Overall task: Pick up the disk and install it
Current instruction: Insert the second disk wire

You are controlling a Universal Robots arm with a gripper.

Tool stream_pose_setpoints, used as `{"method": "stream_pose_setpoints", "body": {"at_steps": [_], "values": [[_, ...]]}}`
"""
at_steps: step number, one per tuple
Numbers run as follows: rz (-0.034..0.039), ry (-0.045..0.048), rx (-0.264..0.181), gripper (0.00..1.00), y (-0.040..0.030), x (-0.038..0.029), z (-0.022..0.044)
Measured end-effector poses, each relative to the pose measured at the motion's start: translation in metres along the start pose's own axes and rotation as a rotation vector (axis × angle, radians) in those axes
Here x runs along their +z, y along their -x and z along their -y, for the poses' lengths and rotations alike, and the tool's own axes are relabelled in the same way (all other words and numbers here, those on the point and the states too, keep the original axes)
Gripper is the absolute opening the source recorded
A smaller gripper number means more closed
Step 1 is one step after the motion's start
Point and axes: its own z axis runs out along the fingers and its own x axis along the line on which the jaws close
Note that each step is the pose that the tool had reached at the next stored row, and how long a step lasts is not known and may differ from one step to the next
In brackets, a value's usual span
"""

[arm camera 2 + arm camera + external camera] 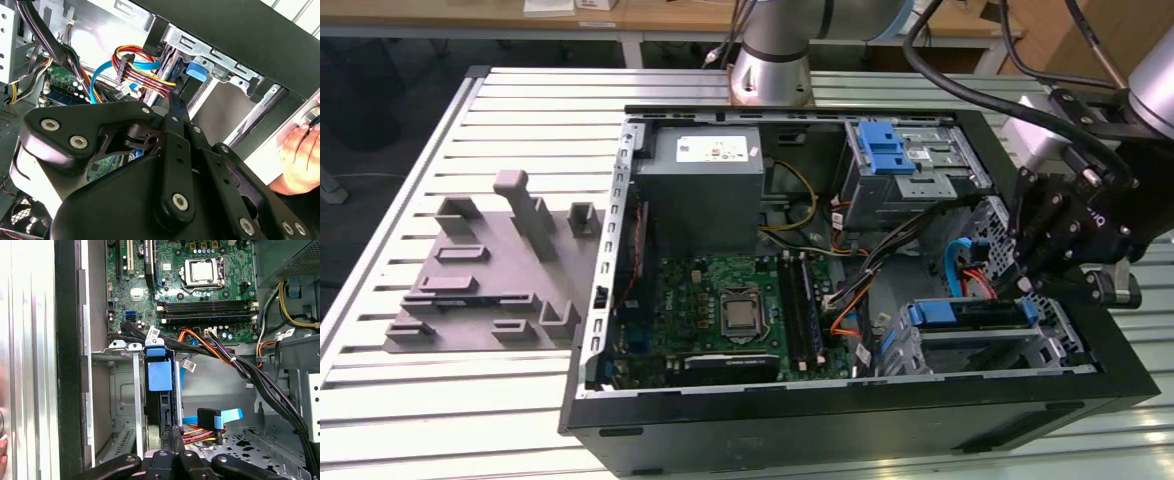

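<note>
Second wrist view: hand (300, 157); first: disk (161, 390) in bay.

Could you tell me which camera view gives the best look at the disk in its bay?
The first wrist view: the disk stands edge-on in the bay, its blue carrier frame facing the camera just beyond the gripper. The exterior view shows its blue edge from above. The second wrist view catches a blue tab past the gripper's linkage.

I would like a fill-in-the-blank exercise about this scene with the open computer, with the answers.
1. The tool hangs over the computer case's side at the exterior view's ____.
2. The disk's carrier frame is ____.
3. The grey fixture lies on the ____, outside the case.
Answers: right; blue; table.
</note>
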Motion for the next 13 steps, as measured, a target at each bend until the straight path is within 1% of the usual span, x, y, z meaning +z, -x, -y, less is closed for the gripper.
{"method": "stream_pose_setpoints", "body": {"at_steps": [4, 6, 11, 13], "values": [[0.0001, -0.0003, 0.000, 0.11, -0.0003, 0.0002, -0.0039], [-0.0005, -0.0005, 0.000, 0.11, -0.0005, -0.0007, -0.0052], [-0.0002, -0.0005, 0.000, 0.11, -0.0002, -0.0097, -0.0064], [-0.0002, -0.0005, 0.000, 0.11, -0.0003, -0.0118, -0.0073]]}}
